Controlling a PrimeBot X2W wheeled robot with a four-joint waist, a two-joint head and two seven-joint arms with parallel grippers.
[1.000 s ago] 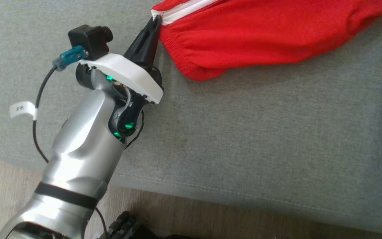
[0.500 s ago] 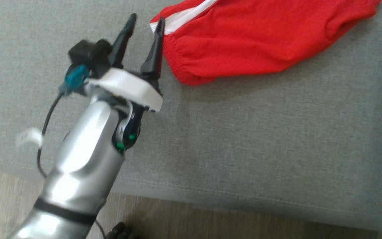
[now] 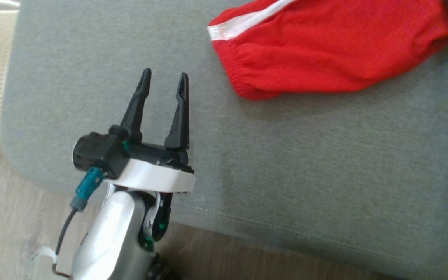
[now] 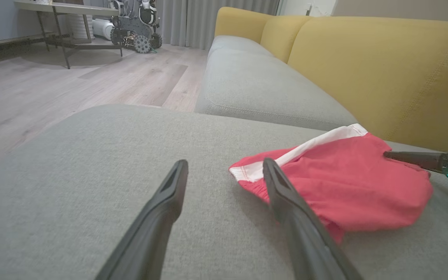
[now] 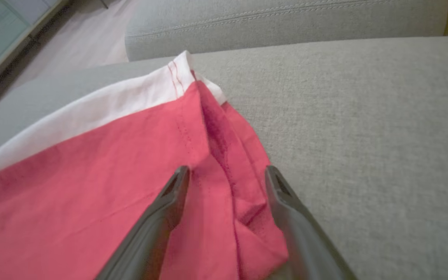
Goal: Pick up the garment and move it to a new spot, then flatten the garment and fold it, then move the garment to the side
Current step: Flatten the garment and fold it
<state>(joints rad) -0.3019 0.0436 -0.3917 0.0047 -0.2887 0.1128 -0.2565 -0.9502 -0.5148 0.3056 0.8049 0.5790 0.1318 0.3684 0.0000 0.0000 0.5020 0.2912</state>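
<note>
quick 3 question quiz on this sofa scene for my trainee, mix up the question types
1. True or false: the left gripper has its fingers apart, clear of the red garment.
2. What does the garment lie on? A wooden floor, B grey cushion, C table.
3. Fill in: the stripe along the garment's edge is ____.
Key: 1 true; 2 B; 3 white.
</note>
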